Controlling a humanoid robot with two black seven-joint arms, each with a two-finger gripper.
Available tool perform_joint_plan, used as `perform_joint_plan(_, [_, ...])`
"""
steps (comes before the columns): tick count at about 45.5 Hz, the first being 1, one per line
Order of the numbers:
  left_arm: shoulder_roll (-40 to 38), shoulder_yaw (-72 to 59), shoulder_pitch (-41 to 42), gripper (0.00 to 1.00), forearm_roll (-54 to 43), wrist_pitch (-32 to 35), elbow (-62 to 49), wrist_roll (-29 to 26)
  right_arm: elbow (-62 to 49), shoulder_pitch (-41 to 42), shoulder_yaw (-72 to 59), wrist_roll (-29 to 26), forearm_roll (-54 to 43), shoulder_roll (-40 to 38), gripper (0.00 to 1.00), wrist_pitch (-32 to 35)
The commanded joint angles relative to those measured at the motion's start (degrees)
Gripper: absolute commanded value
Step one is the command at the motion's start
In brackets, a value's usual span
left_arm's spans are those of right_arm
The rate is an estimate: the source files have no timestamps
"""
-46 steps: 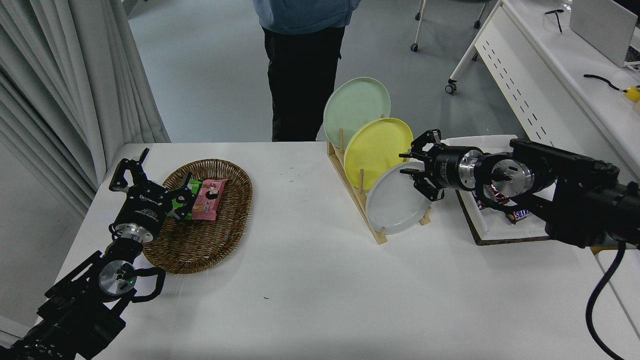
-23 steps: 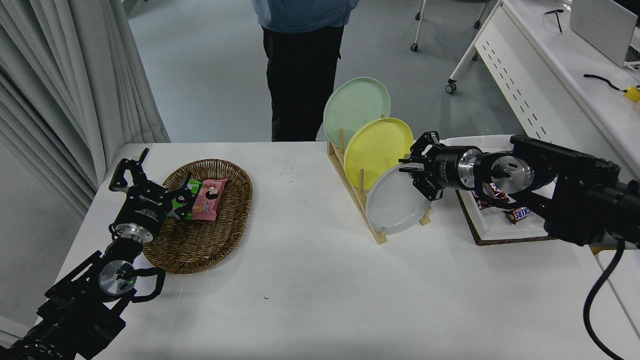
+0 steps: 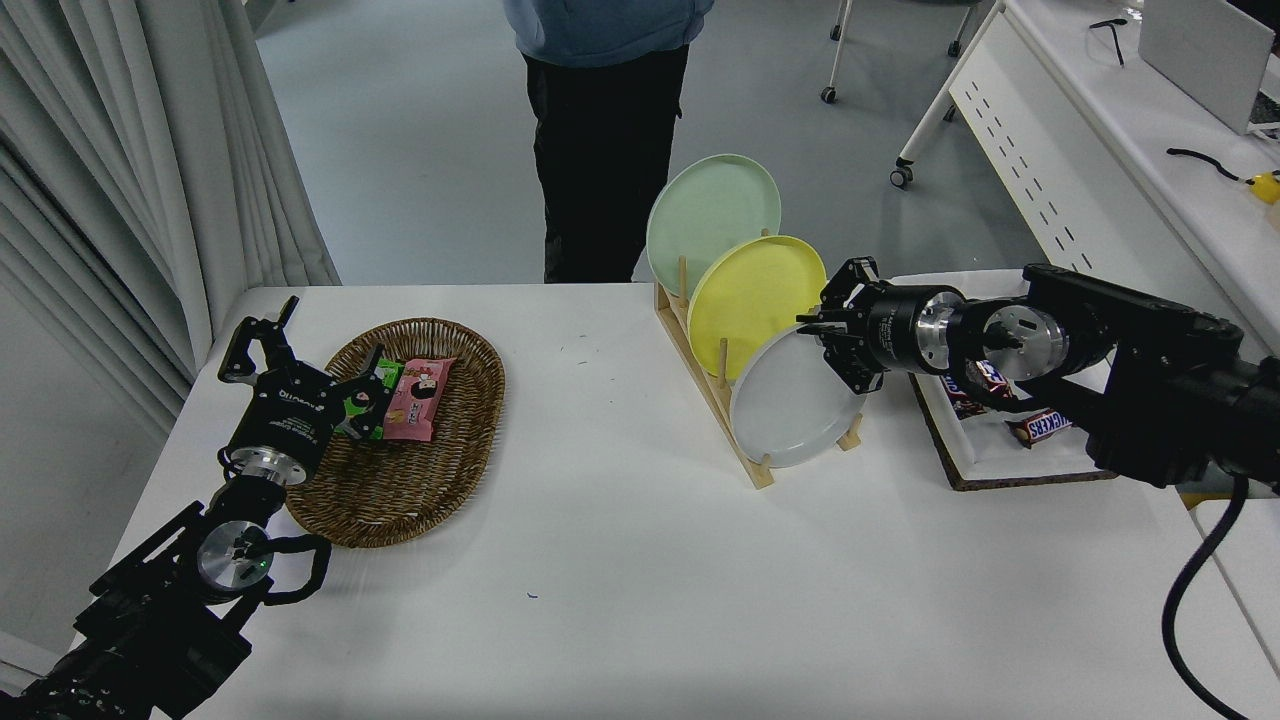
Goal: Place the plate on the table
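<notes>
I have the right gripper (image 3: 822,338) at the top right edge of the plate (image 3: 792,405), its fingers pinched on the rim as far as I can judge, while the plate stands tilted in the front slot of the wooden rack (image 3: 712,392), at about 2 o'clock from the table's (image 3: 620,560) centre. Lifting it out and laying it flat on the table remain; the left gripper (image 3: 268,338) sits parked at 9 o'clock, beside the wicker basket (image 3: 400,490).

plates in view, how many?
3, all upright in the wooden rack: green plate at the far end, yellow plate in the middle, grey plate nearest, at the right gripper.
</notes>
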Motion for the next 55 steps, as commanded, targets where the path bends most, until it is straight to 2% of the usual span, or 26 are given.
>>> perform_joint_plan(1, [0.0,0.0,0.0,1.0,0.0,0.0,0.0,0.0,-0.5,0.0,0.1,-0.1,0.0,0.0,0.04,0.0])
perform_joint_plan(6, [-0.1,0.0,0.0,1.0,0.0,0.0,0.1,0.0,-0.4,0.0,0.1,-0.9,0.0,0.0,0.0,0.0])
perform_joint_plan(16, [0.0,0.0,0.0,1.0,0.0,0.0,0.0,0.0,0.5,1.8,0.2,-3.5,0.0,-1.0,0.0,1.0])
perform_joint_plan(29, [0.0,0.0,0.0,1.0,0.0,0.0,0.1,0.0,6.1,9.8,5.8,-10.1,0.7,-9.4,0.0,1.0])
perform_joint_plan(36, [0.0,0.0,0.0,1.0,0.0,0.1,0.0,0.0,9.8,15.9,5.3,-11.8,7.8,-12.4,0.0,-0.4])
perform_joint_plan(47, [0.0,0.0,0.0,1.0,0.0,0.0,0.0,0.0,17.5,21.4,5.9,-12.0,21.1,-14.9,0.0,-7.8])
perform_joint_plan(55, [0.0,0.0,0.0,1.0,0.0,0.0,0.1,0.0,20.9,23.0,6.7,-12.0,24.5,-15.3,0.0,-12.9])
